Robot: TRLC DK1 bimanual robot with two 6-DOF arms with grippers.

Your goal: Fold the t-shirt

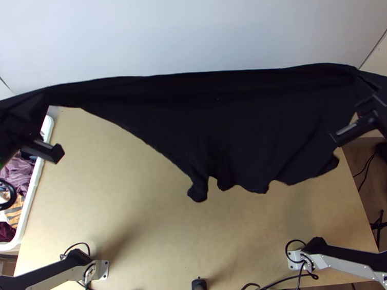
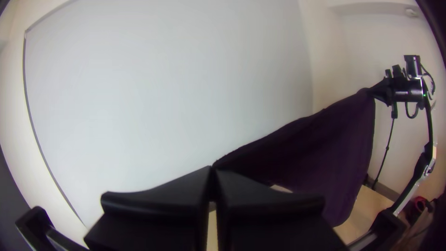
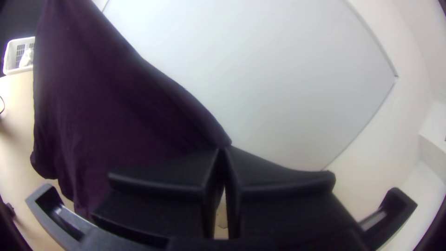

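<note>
The left gripper (image 1: 39, 102) and right gripper (image 1: 366, 81) each clamp the shirt (image 1: 218, 118) by its upper edge. It hangs stretched between them over the table (image 1: 145, 224), lower edge wavy.

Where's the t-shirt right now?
In the top view, the dark t-shirt is stretched between the left gripper and right gripper, its lower edge hanging over the wooden table.

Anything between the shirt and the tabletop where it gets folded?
Nothing visible in the way. The dark shirt hangs stretched between the left gripper and right gripper, over the tabletop. The part behind the cloth is hidden.
</note>
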